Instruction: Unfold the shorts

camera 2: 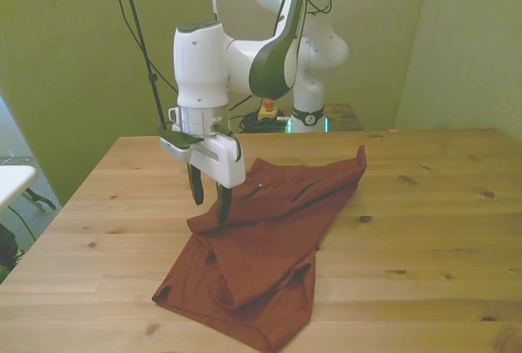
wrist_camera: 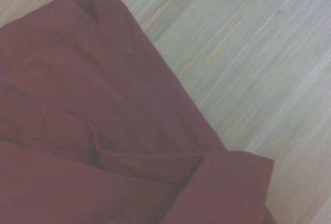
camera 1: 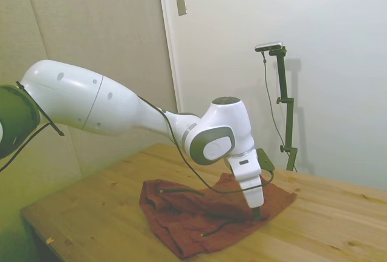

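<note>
The rust-red shorts [camera 2: 261,247] lie folded and rumpled in the middle of the wooden table, with thin dark pocket lines on the upper layer. In the side view the shorts [camera 1: 205,213] spread under the arm. My gripper [camera 2: 209,200] stands open, low over the folded edge of the cloth on the front view's left, one dark finger just off the cloth and the other at its edge. The side view shows the gripper [camera 1: 256,211] down at the cloth, fingertips partly hidden. Up close, the wrist view shows the shorts [wrist_camera: 93,131] with a folded corner beside bare wood.
The wooden table [camera 2: 424,231] has bare room on the front view's right and along its near edge. A white object [camera 2: 12,182] sits off the table at the front view's left.
</note>
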{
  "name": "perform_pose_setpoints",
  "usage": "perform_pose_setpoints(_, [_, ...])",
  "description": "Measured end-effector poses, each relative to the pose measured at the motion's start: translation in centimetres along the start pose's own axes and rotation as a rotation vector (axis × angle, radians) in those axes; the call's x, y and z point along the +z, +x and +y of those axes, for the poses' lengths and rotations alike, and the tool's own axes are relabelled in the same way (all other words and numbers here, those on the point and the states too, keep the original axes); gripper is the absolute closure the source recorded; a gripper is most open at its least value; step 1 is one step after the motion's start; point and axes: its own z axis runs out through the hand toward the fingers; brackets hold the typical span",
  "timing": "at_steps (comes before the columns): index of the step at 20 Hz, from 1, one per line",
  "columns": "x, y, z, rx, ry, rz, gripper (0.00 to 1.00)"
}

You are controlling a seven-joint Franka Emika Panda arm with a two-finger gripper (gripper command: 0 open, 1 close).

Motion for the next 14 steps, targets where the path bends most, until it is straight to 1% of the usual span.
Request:
perform_pose_setpoints(1, [0.2, 0.2, 0.0, 0.002, -0.002, 0.0, 0.0])
perform_pose_setpoints(2, [0.4, 0.4, -0.1, 0.003, -0.003, 0.001, 1.0])
perform_pose_setpoints(7, [0.7, 0.4, -0.7, -0.016, 0.025, -0.001, 1.0])
perform_pose_setpoints(14, [1.1, -0.4, -0.9, -0.043, 0.027, -0.022, 1.0])
